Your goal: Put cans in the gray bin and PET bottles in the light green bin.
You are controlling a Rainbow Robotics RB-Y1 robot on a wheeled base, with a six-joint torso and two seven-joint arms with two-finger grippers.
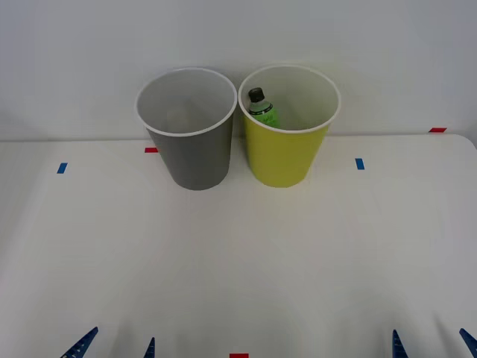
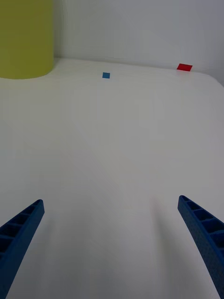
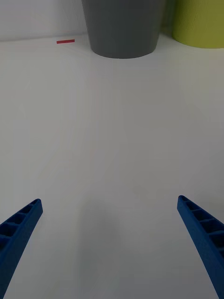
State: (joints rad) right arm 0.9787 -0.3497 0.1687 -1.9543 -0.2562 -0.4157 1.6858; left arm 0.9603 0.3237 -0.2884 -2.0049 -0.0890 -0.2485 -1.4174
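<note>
The PET bottle [image 1: 261,109] stood inside the light green bin [image 1: 287,156], at twelve o'clock on the worktop [image 1: 238,261], next to the gray bin [image 1: 195,153]. It lay at eleven o'clock from the released right end effector [image 1: 434,344] and one o'clock from the released left end effector [image 1: 115,344]. The front view alone looked into the bins.

bottle [image 1: 262,110] lower half hidden behind the green bin [image 1: 287,153] wall. i can't see the gray bin [image 1: 195,153] bottom. both bins' tops cut off in wrist views.
</note>
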